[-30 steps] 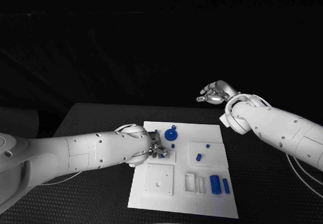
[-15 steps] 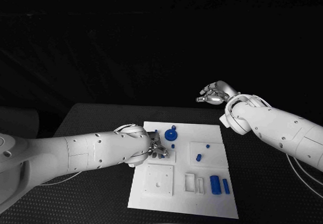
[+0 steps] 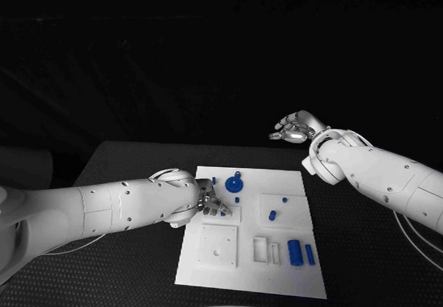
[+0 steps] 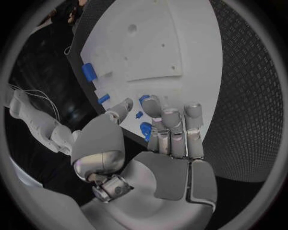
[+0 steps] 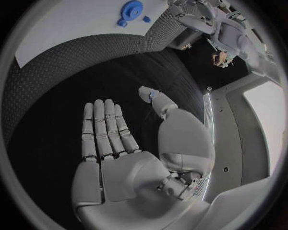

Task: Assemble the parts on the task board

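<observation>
**Observer:** What is changing, starting with the big pieces?

**Me:** The tabletop (image 3: 132, 163) and the task board (image 3: 251, 271) are sitting just as they were a second ago. What I am seeing move is my left arm: it is swinging a little, so the forearm now lies a little further back to the left. The right arm is not shifting at all.

**Observer:** And the hands?

**Me:** The left hand (image 3: 212, 204) is staying over the board's upper left area, fingers reaching down beside the blue round part (image 3: 234, 185). In the left wrist view the fingers (image 4: 171, 132) are curled over the white plate with small blue pieces just past their tips, but I cannot tell whether they are pinching one. The right hand (image 3: 294, 126) is hovering well off the board, beyond its far edge, spread flat and holding nothing.

**Observer:** Where are the other parts?

**Me:** The blue cylinder (image 3: 295, 252) and the slim blue bar (image 3: 310, 254) are lying near the board's right edge; a small blue peg (image 3: 273, 214) is sitting mid-board.

**Observer:** Meaning for the job?

**Me:** I am judging this as a small wrist adjustment around one part, with most of the assembly not yet done.
</observation>
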Controlling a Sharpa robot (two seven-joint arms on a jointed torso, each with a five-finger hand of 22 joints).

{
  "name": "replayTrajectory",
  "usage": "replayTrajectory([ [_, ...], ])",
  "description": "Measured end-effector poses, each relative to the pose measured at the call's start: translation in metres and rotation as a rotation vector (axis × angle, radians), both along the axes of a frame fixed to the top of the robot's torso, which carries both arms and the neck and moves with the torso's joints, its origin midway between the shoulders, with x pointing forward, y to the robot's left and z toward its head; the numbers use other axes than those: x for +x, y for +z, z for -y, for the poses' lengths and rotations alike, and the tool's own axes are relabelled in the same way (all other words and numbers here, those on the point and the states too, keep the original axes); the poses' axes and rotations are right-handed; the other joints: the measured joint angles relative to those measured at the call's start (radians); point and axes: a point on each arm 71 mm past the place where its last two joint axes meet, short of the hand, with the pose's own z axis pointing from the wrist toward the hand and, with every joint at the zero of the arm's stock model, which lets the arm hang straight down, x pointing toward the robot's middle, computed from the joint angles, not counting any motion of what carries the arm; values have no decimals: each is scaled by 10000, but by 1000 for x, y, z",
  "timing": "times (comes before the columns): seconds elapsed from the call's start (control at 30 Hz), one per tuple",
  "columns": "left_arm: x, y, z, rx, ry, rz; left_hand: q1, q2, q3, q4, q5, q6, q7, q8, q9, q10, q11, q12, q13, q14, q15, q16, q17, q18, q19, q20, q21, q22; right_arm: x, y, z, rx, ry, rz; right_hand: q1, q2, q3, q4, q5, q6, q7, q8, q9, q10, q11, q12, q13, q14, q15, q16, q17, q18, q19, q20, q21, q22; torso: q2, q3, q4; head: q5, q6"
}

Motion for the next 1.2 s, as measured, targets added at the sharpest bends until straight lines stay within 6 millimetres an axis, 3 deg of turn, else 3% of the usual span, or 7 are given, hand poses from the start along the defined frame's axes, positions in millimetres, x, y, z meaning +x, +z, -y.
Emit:
replayTrajectory([
  [0.2, 7, 17, 0, -392, 149, 230, -43, -40, -139, 82, 0, 0, 0, 0, 14, 1, 0, 0, 11, -35, -33, 0, 0, 0, -1, 1, 0, -1, 0, 0, 2, -7, -19, -8, 0, 0, 0, 0, 0, 0, 0, 0, -9, 0, 0, 0, -14, 0, 0, 40, -9, -1, 0, 0, 0, 9, -3, 0, 2, 16, 27],
  [0.27, 8, 23, -3, -530, 227, 288, -43, -39, -139, 82, 0, 0, 0, 0, 21, 1, 0, 0, 10, -36, -33, 0, 0, 159, -1, 1, 0, -1, 0, -1, 3, -15, -40, -12, 0, 0, 0, 0, 0, 0, 0, 0, -9, 0, 0, 0, -14, 0, 0, 40, -9, 0, 0, 0, 0, 9, -2, 0, 2, 20, 47],
  [0.4, 17, 40, -10, -751, 434, 484, -40, -36, -230, 113, 0, -57, -13, 0, 24, -20, 22, -61, 10, -111, -19, 0, 0, 160, -61, 19, 0, -1, -1, -1, 6, -31, -83, -17, 0, 0, 0, 0, 0, 0, 0, 0, -9, 0, 0, 0, -25, 0, 0, 40, -19, 0, 0, 0, 0, 9, -2, 1, 2, 6, 101],
  [0.57, 47, 69, -22, -504, 721, 822, 263, 473, -601, -16, 0, -699, 235, -353, -83, -524, 245, -405, -55, -561, 132, -321, -131, 161, -486, 165, -298, -2, 0, -1, 8, -48, -131, -14, 0, 0, 0, 0, 0, 0, 0, 0, -9, 0, 0, 39, -33, 0, 0, 40, -19, -1, 1, -1, 0, 9, -4, 5, 2, -29, 181],
  [0.7, 60, 64, -37, -303, 1199, 608, 577, 988, -1039, -302, 0, -1059, 328, -672, -232, -779, 336, -508, -53, -738, 201, -468, -181, 161, -643, 213, -452, 6, 0, -1, 9, -50, -135, -13, 0, 0, 0, 0, 0, 0, 0, 0, -8, 0, 0, 39, -34, 0, 0, 40, -27, -1, 1, -1, 0, 12, -5, 9, 3, -7, 273],
  [0.73, 62, 63, -40, -289, 1273, 560, 614, 1025, -1118, -326, 0, -1114, 360, -753, -285, -821, 368, -527, -53, -763, 225, -505, -194, 161, -683, 217, -489, 6, 0, -1, 9, -49, -136, -13, 0, 0, 0, 0, 0, 1, 0, 0, -9, 0, 0, 39, -34, 0, 0, 40, -27, 0, 1, -1, 0, 18, -2, 9, 2, -7, 296],
  [1.2, 92, 64, -49, -207, 1934, 457, 611, 1022, -1338, -152, 0, -1294, 458, -1105, -595, -939, 485, -536, -43, -845, 309, -551, -199, 161, -696, 233, -607, 5, -1, -1, 8, 11, -119, -33, 0, 0, 0, 0, 40, 1, 0, 0, -18, 0, 0, 39, -68, 1, -1, 40, -48, 0, 1, -1, 0, 18, 129, -10, -66, 26, 637],
])
